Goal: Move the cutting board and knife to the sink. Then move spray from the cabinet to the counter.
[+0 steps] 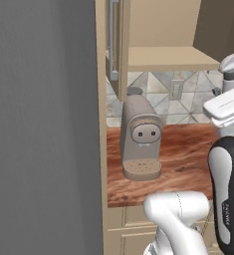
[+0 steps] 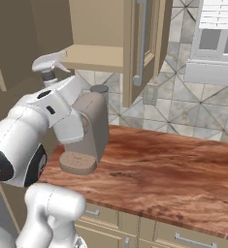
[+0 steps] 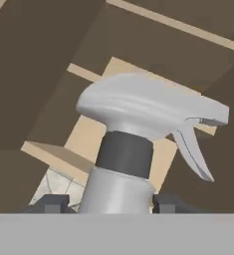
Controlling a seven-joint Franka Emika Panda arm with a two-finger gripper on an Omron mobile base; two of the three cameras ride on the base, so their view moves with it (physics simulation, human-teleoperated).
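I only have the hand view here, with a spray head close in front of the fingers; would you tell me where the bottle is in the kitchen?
Observer: The spray is up in the air at the open front of the cabinet, level with its shelf, above the left end of the counter.
Operator: Thank you. Is anything standing underneath it?
Observer: Yes, a taupe coffee machine stands on the counter just below and beside the hand.
Operator: Is there bare counter nearby?
Observer: Yes, the wood to the right of the coffee machine lies bare as far as the right base view shows.
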